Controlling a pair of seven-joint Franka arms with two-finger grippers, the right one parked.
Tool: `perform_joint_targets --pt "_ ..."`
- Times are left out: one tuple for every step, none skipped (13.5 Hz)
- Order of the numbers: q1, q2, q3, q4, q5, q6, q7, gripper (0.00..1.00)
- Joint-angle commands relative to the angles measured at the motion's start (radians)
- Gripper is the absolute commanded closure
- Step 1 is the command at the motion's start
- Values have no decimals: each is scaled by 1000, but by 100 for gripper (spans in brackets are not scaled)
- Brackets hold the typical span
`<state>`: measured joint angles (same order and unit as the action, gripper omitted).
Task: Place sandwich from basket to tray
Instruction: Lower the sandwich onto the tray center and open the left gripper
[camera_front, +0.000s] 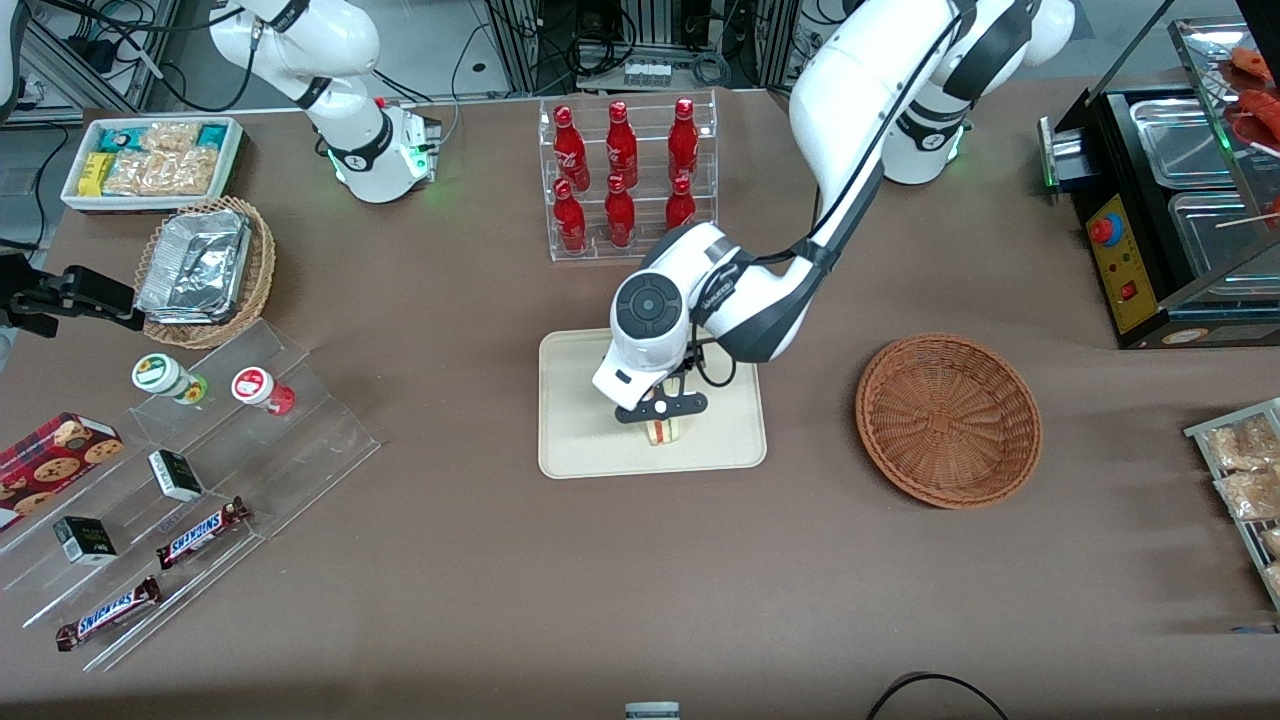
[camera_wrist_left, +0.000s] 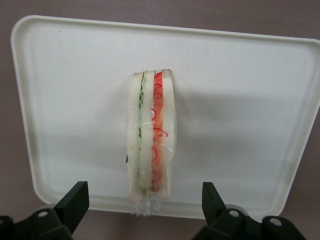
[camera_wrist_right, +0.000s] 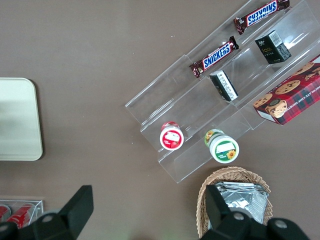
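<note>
Pincer (camera_wrist_left: 144, 202) spread wide over wrapped triangular sandwich (camera_wrist_left: 151, 135), flat cream tray (camera_wrist_left: 240, 95)

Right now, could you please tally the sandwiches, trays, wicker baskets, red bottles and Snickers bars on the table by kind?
Sandwich: 1, on the tray, open gripper above it
Tray: 1
Wicker baskets: 2, reddish-brown basket and tan basket
Red bottles: 6
Snickers bars: 2
Total: 12

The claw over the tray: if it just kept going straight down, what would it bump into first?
Most likely the sandwich lying on the tray: the open claw points down with it between the fingers.
</note>
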<state>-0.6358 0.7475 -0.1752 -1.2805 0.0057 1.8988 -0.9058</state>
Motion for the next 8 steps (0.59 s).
perform_joint_targets --pt "-4 -26 10 62 14 -108 1 0" --pt "-4 -33 11 75 16 -130 22 0" --pt "-2 -49 13 75 20 -142 56 0" --pt "11 -65 11 73 23 -144 97 0" --pt "37 -74 11 73 23 -148 135 0" --pt "47 -92 11 72 26 -159 180 0" --pt "65 -106 11 72 30 -177 220 0" --pt "79 -125 11 67 30 -197 229 0"
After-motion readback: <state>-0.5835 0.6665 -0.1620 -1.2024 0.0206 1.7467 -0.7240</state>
